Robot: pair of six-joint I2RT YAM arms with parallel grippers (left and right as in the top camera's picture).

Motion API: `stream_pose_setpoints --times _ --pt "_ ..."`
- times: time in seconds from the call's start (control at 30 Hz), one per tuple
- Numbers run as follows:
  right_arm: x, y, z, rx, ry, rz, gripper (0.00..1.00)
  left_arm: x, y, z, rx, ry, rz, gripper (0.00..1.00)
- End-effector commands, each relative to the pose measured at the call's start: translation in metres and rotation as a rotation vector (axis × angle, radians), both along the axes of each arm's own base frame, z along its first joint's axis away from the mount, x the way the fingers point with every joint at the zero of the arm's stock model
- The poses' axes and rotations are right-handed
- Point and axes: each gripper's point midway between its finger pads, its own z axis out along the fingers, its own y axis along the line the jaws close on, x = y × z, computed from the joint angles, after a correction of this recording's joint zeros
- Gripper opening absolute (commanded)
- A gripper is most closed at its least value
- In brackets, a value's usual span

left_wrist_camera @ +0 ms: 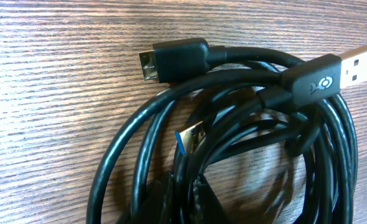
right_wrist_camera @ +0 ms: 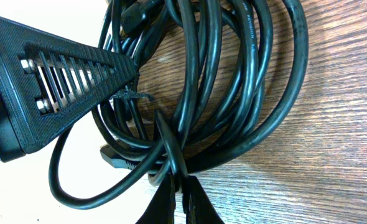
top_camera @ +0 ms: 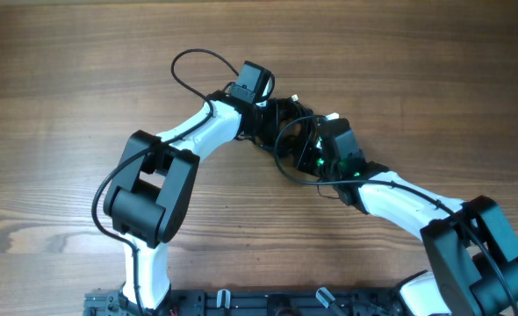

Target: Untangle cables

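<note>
1. Overhead: both arms meet mid-surface, over one black bundle of cables.
2. Overhead: the left claw comes in from the upper left and the right claw from the lower right. Both are buried in the bundle, so the jaws are not readable here.
3. Overhead: two pale plug tips poke out on the far side of the bundle.
4. Left wrist: the cables lie coiled and overlapping on the wood surface.
5. Left wrist: the flat USB plug is at upper right with its metal end pointing right. The small dark plug is at top centre with its silver end pointing left. The blue-tongued tip sits inside the loop.
6. Left wrist: the left claw is at the bottom edge, closed, with strands running in between its dark tips.
7. Right wrist: the cables are a thick multi-strand loop, partly over the surface.
8. Right wrist: the right claw is at bottom centre, closed, pinching one strand that rises between its tips.
9. Right wrist: one ribbed finger of the left claw enters from the left, its tip touching the coil.
</note>
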Motion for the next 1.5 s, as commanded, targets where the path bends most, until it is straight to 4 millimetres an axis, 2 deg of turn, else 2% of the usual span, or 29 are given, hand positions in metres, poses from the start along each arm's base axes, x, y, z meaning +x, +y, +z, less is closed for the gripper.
stream_pose_setpoints --times 0.0,0.17,0.33,0.4,0.53,0.67,0.77,0.93,1.03,1.13,1.23,1.27,1.37,1.4,1.47 --pt "0.0 -0.007 -0.01 -0.028 0.022 -0.042 0.05 -0.007 0.005 -0.023 0.041 0.04 -0.001 0.09" --pt "0.009 -0.002 -0.016 -0.001 0.006 -0.06 0.05 -0.007 0.005 -0.023 0.041 0.04 -0.001 0.09" --pt "0.024 0.004 -0.014 0.023 -0.059 -0.065 0.05 -0.007 0.005 -0.023 0.041 0.04 -0.001 0.09" --pt "0.027 0.006 -0.013 0.036 -0.077 -0.06 0.11 -0.007 0.005 -0.023 0.041 0.04 -0.001 0.09" --pt "0.032 0.01 -0.007 0.041 -0.118 -0.036 0.16 -0.007 0.005 -0.023 0.041 0.04 -0.001 0.1" --pt "0.03 0.017 -0.004 0.057 -0.131 0.011 0.24 -0.007 0.005 -0.023 0.041 0.04 -0.001 0.1" --pt "0.03 0.018 -0.003 0.06 -0.133 0.013 0.26 -0.007 0.005 -0.023 0.041 0.039 -0.001 0.1" --pt "0.03 0.036 0.008 0.074 -0.214 0.12 0.36 -0.007 0.005 -0.023 0.041 0.039 -0.001 0.1" --pt "0.029 0.047 0.008 0.076 -0.247 0.158 0.37 -0.007 0.005 -0.023 0.041 0.04 -0.001 0.1" --pt "0.029 0.048 0.007 0.073 -0.25 0.158 0.41 -0.007 0.005 -0.023 0.041 0.039 -0.001 0.11" --pt "0.033 0.043 0.02 0.073 -0.278 0.153 0.45 -0.007 0.005 -0.023 0.041 0.04 -0.001 0.1" --pt "0.032 0.041 0.023 0.063 -0.282 0.159 0.5 -0.007 0.005 -0.023 0.041 0.04 -0.001 0.1" --pt "0.023 0.029 0.044 0.038 -0.271 0.161 0.58 -0.007 0.005 -0.023 0.041 0.04 -0.001 0.11" --pt "0.017 0.026 0.056 0.037 -0.268 0.161 0.61 -0.007 0.005 -0.023 0.041 0.04 -0.001 0.11" --pt "0.011 0.023 0.063 0.033 -0.259 0.16 0.61 -0.007 0.005 -0.023 0.041 0.04 -0.001 0.11"
